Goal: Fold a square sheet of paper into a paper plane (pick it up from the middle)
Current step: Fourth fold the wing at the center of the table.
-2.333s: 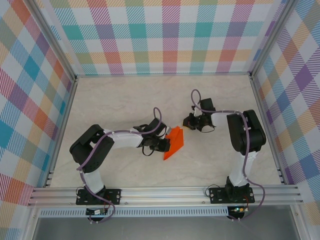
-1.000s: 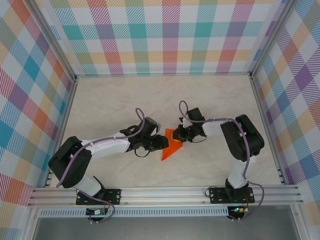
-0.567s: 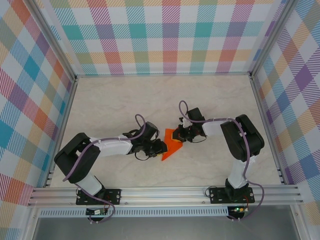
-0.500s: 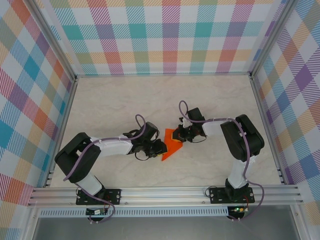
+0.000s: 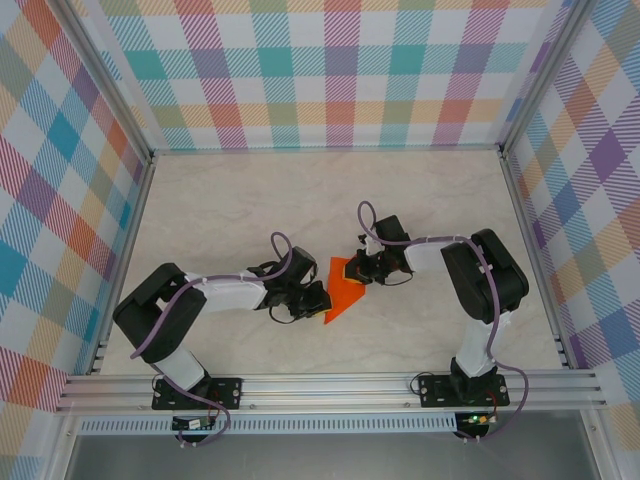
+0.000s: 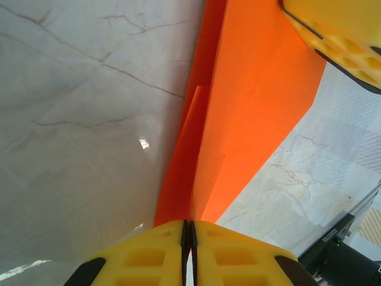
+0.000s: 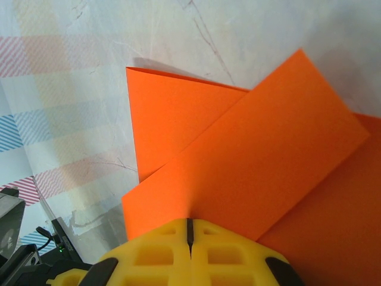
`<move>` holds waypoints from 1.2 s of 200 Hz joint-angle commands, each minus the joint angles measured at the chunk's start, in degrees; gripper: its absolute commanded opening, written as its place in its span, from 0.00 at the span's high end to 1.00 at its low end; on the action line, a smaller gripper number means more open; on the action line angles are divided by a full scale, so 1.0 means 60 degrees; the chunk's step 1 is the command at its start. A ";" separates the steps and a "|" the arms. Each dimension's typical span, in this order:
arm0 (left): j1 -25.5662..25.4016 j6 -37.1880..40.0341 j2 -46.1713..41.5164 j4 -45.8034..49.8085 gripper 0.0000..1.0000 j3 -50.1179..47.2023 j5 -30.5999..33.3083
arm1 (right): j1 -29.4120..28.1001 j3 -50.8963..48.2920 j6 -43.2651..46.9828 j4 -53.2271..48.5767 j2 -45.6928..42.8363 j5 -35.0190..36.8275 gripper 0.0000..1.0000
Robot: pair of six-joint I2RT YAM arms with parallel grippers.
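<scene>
The square sheet of paper (image 5: 347, 288) lies mid-table, folded into a pointed orange wedge with overlapping flaps. My left gripper (image 5: 322, 300) meets its lower left edge. In the left wrist view the yellow jaws (image 6: 189, 223) are shut, and a raised crease of the paper (image 6: 256, 107) runs straight into the seam between them. My right gripper (image 5: 366, 268) sits at the paper's upper right corner. Its jaws (image 7: 190, 221) are shut, the tips resting on the top flap (image 7: 268, 155) with nothing in the seam. One right finger (image 6: 339, 36) shows in the left wrist view.
The marble tabletop (image 5: 250, 200) spreads bare around the paper. Plaid walls (image 5: 330, 70) close off the back and both sides. An aluminium rail (image 5: 330, 385) holding both arm bases runs along the near edge.
My left jaws have closed onto the paper's lower left edge, and the left arm has drawn in a little. The right gripper has moved in to the paper, and the paper has stayed put.
</scene>
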State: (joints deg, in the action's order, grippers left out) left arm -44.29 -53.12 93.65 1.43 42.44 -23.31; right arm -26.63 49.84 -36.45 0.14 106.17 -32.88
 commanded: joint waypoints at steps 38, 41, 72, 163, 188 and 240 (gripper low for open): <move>0.0094 0.0050 0.0320 0.0752 0.89 -0.0076 0.0164 | 0.0000 -0.0119 0.0209 -0.0756 0.0328 0.0898 1.00; 0.0088 0.0050 0.0318 0.0782 0.89 -0.0080 0.0172 | 0.0000 -0.0126 0.0201 -0.0756 0.0323 0.0896 1.00; 0.0088 0.0065 0.0333 0.1076 0.90 0.0008 0.0241 | 0.0000 -0.0134 0.0197 -0.0762 0.0334 0.0940 1.00; 0.0023 0.0324 -0.0828 0.1568 0.78 0.0738 0.0133 | 0.0000 -0.0163 0.0203 -0.0845 0.0356 0.1003 1.00; -0.0137 0.0254 -0.0754 0.1336 0.85 0.0845 -0.0041 | 0.0000 -0.0152 0.0196 -0.0857 0.0383 0.1005 1.00; -0.0210 0.0092 -0.0171 0.0919 0.89 0.0673 -0.0223 | 0.0000 -0.0148 0.0197 -0.0875 0.0454 0.0984 1.00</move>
State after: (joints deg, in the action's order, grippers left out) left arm -45.01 -51.66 90.43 8.54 46.39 -23.11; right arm -26.63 49.89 -36.45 -0.05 106.15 -32.64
